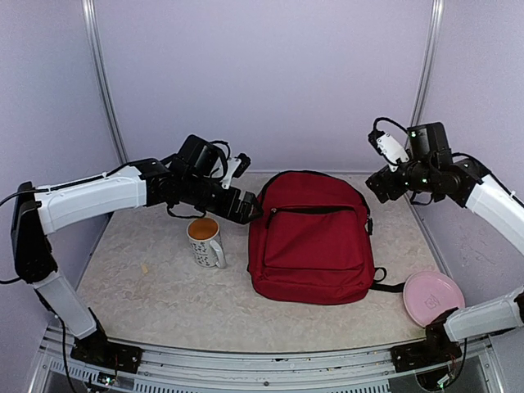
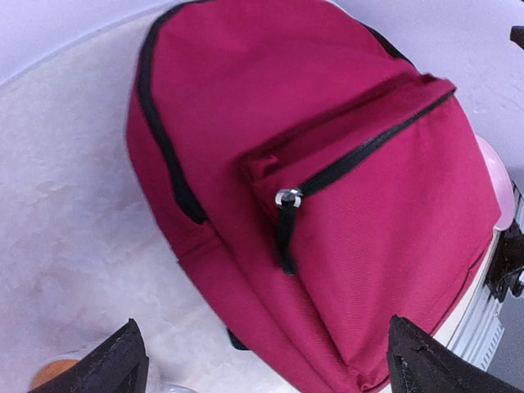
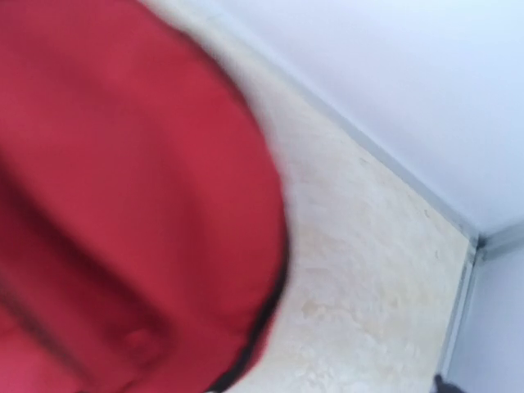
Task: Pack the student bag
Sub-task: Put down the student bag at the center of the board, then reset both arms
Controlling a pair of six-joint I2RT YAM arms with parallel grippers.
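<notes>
Flat at the middle of the pale mottled table [image 1: 139, 286], a shade toward 3 o'clock: the large dark red fabric backpack [image 1: 311, 237] with black zippers, front pocket up, top edge toward 12 o'clock. Takes up most of the depth between back wall and near rail. Front pocket zipper pull [image 2: 288, 199] at the end of a closed black zip line.

At the bag's 9 o'clock, just beside its left edge but apart: a white patterned ceramic mug [image 1: 205, 242], upright, handle toward the bag, orange-brown inside. At the bag's 4 o'clock, by the table's near right corner: a round pink plate [image 1: 432, 296]. From the bag's lower right corner, a black strap loop [image 1: 385, 284] reaching to just beside the plate's rim; contact not clear.

At the bag's 10 o'clock, above the mug and close to the upper left corner, hovers the left gripper [image 1: 246, 210]; black fingers [image 2: 115, 364] spread wide, nothing between them. At 2 o'clock, off the upper right corner, hangs the right gripper [image 1: 378, 187]; fingers spread wide, the right wrist view blurred, only red fabric and bare table.

Widest bare surface from 7 to 9 o'clock, left of the mug. Narrow bare strip along 6 o'clock between the bag's bottom edge and the rail, another at 3 o'clock along its right edge.
</notes>
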